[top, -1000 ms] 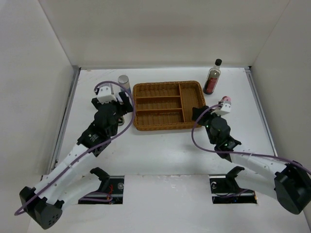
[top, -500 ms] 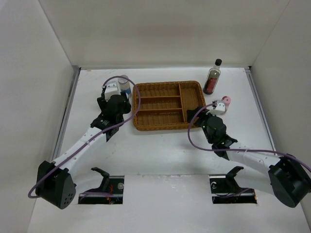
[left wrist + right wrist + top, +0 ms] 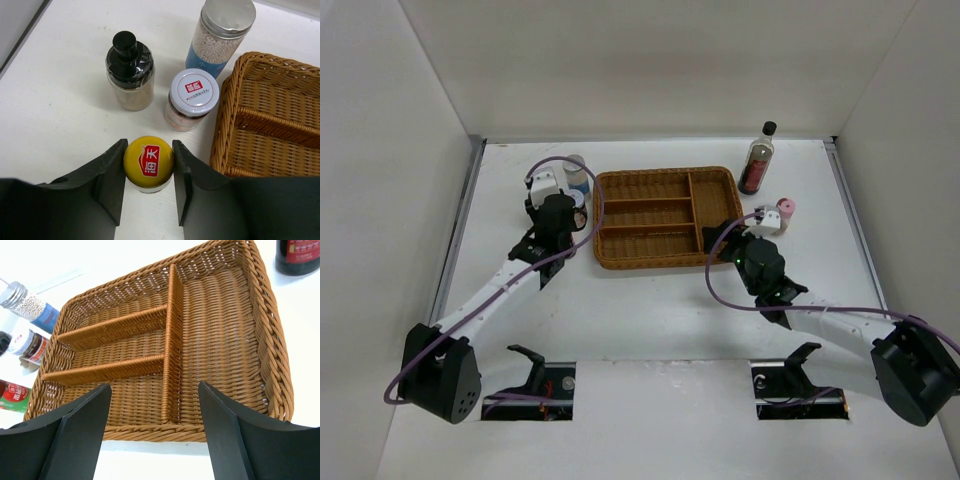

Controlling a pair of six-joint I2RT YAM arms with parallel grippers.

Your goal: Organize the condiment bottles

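Note:
My left gripper (image 3: 149, 150) is shut on the yellow-capped bottle (image 3: 148, 162), both fingers pressed against its cap; the bottle stands on the table. Beyond it stand the black-capped tan jar (image 3: 130, 75), the short red-white-lidded jar (image 3: 192, 97) and the silver-lidded blue-label bottle (image 3: 222, 30), all left of the wicker tray (image 3: 270, 120). My right gripper (image 3: 154, 387) is open and holds nothing, hanging over the tray's (image 3: 665, 257) near right edge. The tall dark bottle (image 3: 757, 160) and the pink-capped bottle (image 3: 785, 212) stand right of the tray.
The tray's compartments (image 3: 215, 340) hold nothing. White walls close off the table's left, back and right sides. The left arm (image 3: 510, 280) reaches diagonally across the near left of the table.
The left gripper moved down to the bottles and closed on the yellow-capped bottle. The right gripper shifted slightly left toward the tray and stayed open.

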